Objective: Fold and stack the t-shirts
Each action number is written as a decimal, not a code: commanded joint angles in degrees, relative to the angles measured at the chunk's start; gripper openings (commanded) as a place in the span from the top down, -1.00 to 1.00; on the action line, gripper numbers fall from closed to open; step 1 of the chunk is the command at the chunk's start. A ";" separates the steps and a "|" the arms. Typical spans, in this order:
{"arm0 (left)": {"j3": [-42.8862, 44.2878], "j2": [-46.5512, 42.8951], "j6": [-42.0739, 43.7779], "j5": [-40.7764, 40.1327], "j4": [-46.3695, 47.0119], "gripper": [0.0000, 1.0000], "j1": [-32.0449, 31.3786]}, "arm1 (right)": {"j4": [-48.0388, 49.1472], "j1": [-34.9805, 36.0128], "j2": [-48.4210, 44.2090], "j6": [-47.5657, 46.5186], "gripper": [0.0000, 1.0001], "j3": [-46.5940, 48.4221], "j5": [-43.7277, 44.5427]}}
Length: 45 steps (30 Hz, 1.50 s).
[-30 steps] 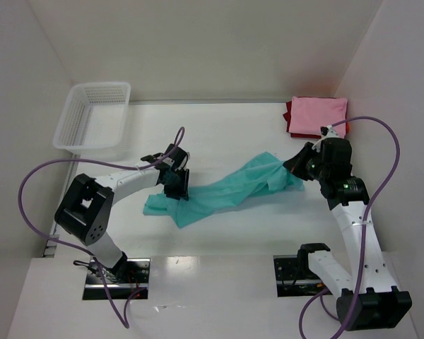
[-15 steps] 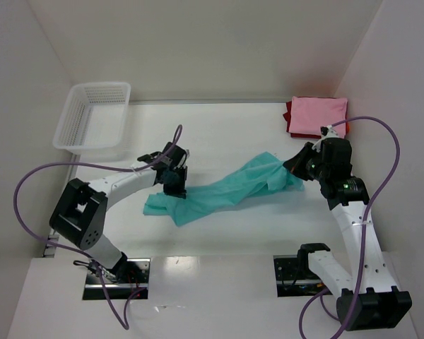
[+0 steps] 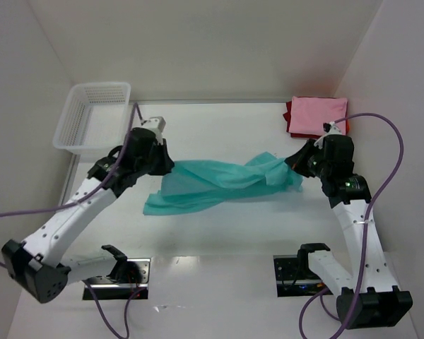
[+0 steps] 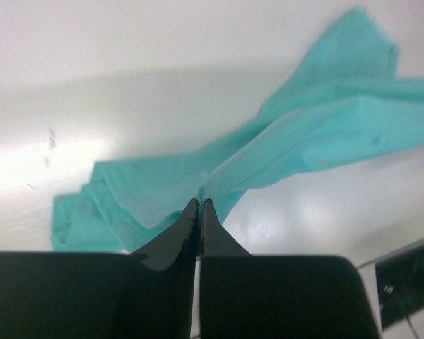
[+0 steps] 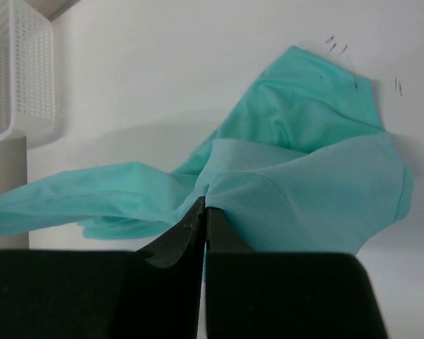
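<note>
The left pincer (image 4: 199, 206) has just clamped shut on the teal t-shirt (image 3: 212, 182) and lifted it. With the right pincer (image 5: 203, 206) gripping too (jaws pinched tight), spreading can begin.

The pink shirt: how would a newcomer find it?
Start at the far right corner of the table. Two folded shirts are stacked there; the pink shirt lies on top of the red shirt, unlike the teal shirt stretched mid-table.
</note>
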 commanded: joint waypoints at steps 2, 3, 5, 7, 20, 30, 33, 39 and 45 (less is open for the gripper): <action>3.91 -7.11 2.99 -10.47 0.66 1.00 -0.10 | 3.75 -0.69 1.30 -0.41 0.99 8.40 2.49; 5.40 -8.02 3.56 -12.33 0.73 1.00 -0.10 | 4.27 -0.69 1.82 -0.86 0.99 9.77 2.56; 6.36 -9.04 5.65 -13.18 1.08 1.00 -0.10 | 4.89 -0.69 2.43 -0.94 0.99 11.34 3.17; 7.15 -11.30 6.95 -16.69 3.11 1.00 -0.10 | 6.46 -0.69 3.49 -0.94 0.99 13.85 3.70; 11.99 -15.38 17.94 -26.72 17.14 1.00 -0.10 | 13.99 -0.69 11.73 0.12 0.99 30.98 2.68; 17.26 -11.69 23.17 -26.72 22.50 1.00 -0.10 | 14.83 -0.69 19.15 -1.39 0.99 46.84 -0.95; 19.73 -10.44 24.94 -26.72 24.81 1.00 -0.10 | 15.12 -0.69 20.56 -1.73 0.99 50.48 -3.26; 22.37 -9.40 28.83 -30.45 26.31 1.00 -0.10 | 17.28 -0.69 19.16 -1.11 0.99 49.47 -6.36; 23.68 -8.13 29.05 -33.17 25.26 1.00 -0.10 | 15.71 -0.69 14.78 -1.26 0.99 42.98 -6.14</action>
